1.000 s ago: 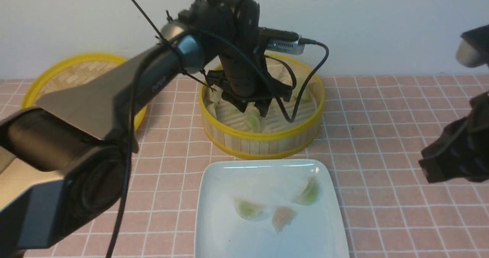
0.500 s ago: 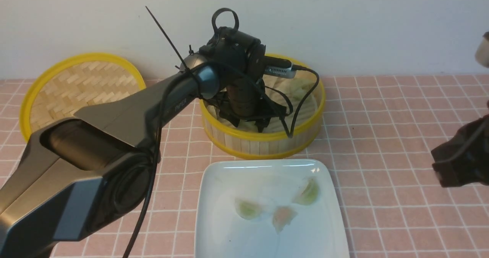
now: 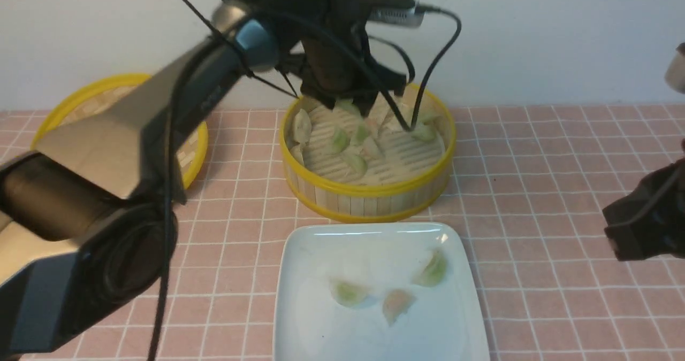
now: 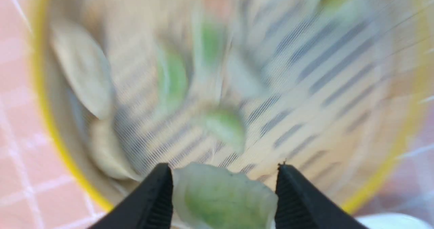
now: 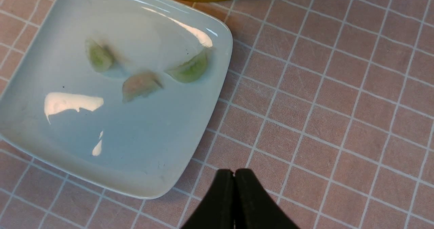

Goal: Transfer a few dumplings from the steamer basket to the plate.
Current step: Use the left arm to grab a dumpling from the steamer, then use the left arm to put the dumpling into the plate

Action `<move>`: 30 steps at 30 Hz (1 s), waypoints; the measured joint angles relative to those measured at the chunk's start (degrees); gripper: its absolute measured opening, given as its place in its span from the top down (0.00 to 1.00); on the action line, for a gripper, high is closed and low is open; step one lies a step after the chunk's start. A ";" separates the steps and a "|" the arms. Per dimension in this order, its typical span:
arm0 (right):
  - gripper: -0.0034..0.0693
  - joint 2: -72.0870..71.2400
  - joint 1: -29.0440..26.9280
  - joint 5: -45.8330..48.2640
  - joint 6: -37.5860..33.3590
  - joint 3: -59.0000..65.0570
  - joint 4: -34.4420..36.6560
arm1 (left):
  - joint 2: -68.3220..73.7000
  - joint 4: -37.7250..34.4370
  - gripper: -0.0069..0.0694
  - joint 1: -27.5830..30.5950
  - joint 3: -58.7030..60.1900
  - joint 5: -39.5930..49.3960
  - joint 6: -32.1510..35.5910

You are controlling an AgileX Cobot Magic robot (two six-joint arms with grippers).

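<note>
The black left gripper [image 4: 224, 188] pinches a pale green translucent crescent dumpling [image 4: 225, 200] between its fingertips, above the round yellow-rimmed bamboo steamer basket [image 3: 369, 190]. Half a second ago, this gripper was lower, inside the basket. The dumpling lies crosswise, its long axis running from one fingertip to the other.
</note>
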 joint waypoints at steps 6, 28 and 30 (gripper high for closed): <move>0.97 0.00 0.00 -0.97 0.00 0.05 0.00 | -11.91 -8.63 0.46 0.00 8.37 0.19 5.00; 0.97 0.00 0.00 -3.52 0.37 0.05 0.36 | -25.81 -13.34 0.46 -7.73 57.89 -6.78 5.75; 0.97 0.00 0.00 -3.52 0.37 0.05 0.41 | -25.60 -13.55 0.45 -7.73 57.89 -6.78 5.75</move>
